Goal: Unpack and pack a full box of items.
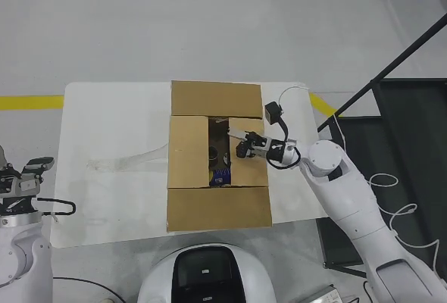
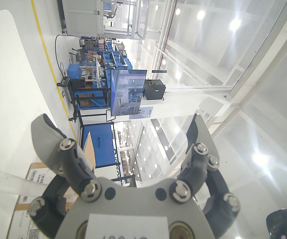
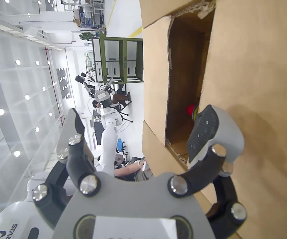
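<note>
A brown cardboard box stands in the middle of the white table, its flaps spread and a dark slot open at its centre. Inside the slot lie items, a blue one among them. A red and yellow item shows deep in the box in the right wrist view. My right gripper hovers open over the box's right-hand flap, one finger by the flap's inner edge. My left gripper is open, held off the table's left end and pointing up into the room.
A clear plastic bag lies flat on the table left of the box. A dark metal frame stands to the right of the table. A yellow floor line runs behind the table's left side.
</note>
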Tool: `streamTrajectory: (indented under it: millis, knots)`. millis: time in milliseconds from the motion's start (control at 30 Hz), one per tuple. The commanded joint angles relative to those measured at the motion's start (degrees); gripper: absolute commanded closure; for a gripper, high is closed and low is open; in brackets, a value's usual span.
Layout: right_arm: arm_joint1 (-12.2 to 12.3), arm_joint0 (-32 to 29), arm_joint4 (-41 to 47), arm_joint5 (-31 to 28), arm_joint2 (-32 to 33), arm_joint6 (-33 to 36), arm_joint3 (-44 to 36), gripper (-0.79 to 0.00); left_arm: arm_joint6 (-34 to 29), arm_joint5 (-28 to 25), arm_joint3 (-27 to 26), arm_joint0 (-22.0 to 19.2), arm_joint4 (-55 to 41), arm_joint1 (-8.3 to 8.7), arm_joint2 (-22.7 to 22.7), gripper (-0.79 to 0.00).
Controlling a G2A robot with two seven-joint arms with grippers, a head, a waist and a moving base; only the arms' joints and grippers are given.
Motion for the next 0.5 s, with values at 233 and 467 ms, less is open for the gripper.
streamTrajectory:
  millis: [233,467]
  knots:
    - [-0.02,0.47,-1.37,-1.36,-1.28,3.26,1.14,-0.785,-14.14,1.5,-5.39,1.81,3.0,1.01,-2.32,-0.785]
    - [-0.02,0.47,-1.37,-1.36,-1.28,3.26,1.14,-0.785,-33.23,2.89,-4.4,-1.16,6.85,2.79,-4.32,-0.785]
